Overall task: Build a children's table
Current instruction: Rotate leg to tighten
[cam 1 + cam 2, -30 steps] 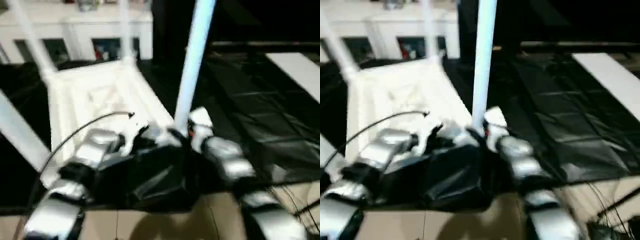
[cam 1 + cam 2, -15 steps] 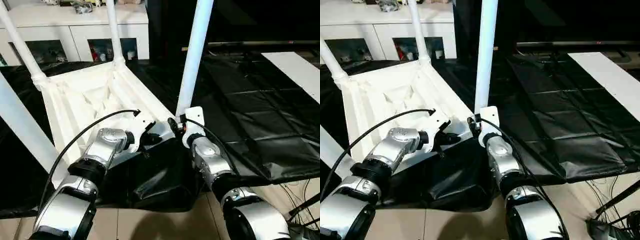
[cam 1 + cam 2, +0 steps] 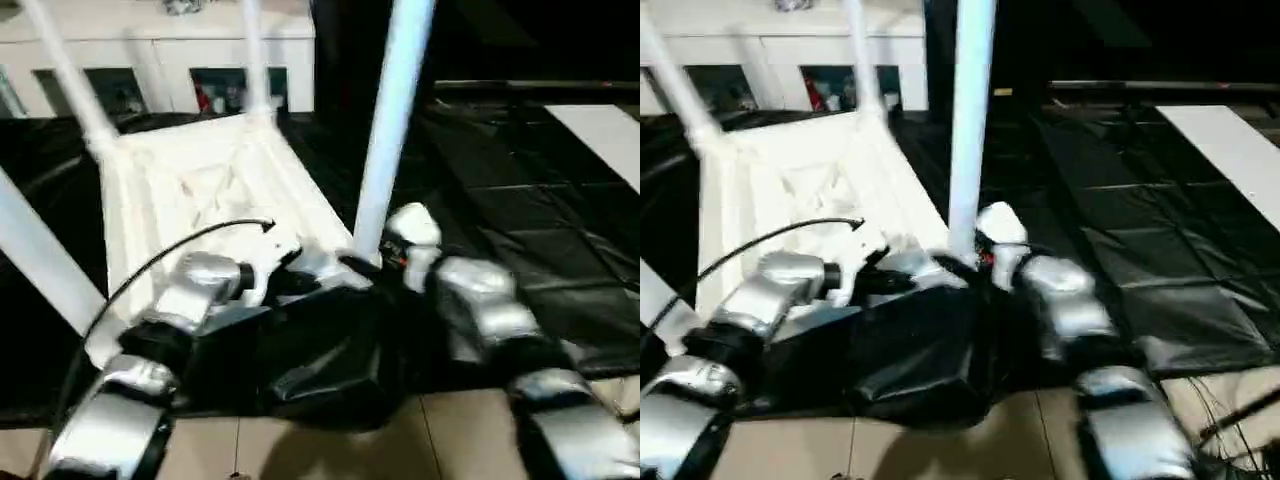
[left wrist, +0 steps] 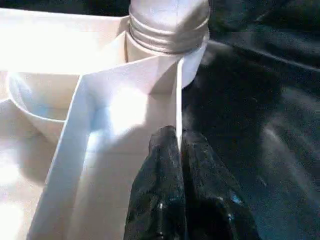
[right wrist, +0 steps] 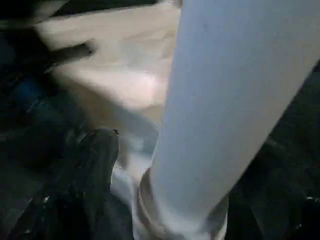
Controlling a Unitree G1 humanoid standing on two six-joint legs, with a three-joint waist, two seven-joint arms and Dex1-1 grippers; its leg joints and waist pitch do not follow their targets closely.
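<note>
Two silver forearms reach in over crumpled black plastic sheeting (image 3: pixel 330 370) at the near edge.

Left gripper (image 4: pixel 179 150): black fingers pressed together, pinching the thin upright side wall of the small white plastic children's table (image 3: pixel 200 190) between them. Grip sits just beside the near round corner socket (image 4: pixel 167 55). Judged a steadying hold, keeping the top from shifting while the leg at that corner is worked.

Right gripper (image 5: pixel 165 165): jaws stand wide, one black finger (image 5: pixel 92 165) showing on one side of the near white cylindrical tube leg (image 3: pixel 392 120), low down by the ribbed collar where it enters the socket. Whether the finger presses the tube or only flanks it, cannot tell; no firm grip evident.

Table lies upside down on the sheeting, ribbed underside facing up, directly ahead of both grippers. Near leg rises from the socket between the two grippers, long axis close to vertical, free end pointing up out of view. Beyond the left gripper, more legs (image 3: pixel 70 80) stand up from the far corners, slightly splayed. Another white tube (image 3: pixel 40 260) slants across outboard of the left arm.

Farthest back: white cabinet with glass doors (image 3: pixel 170 60).
</note>
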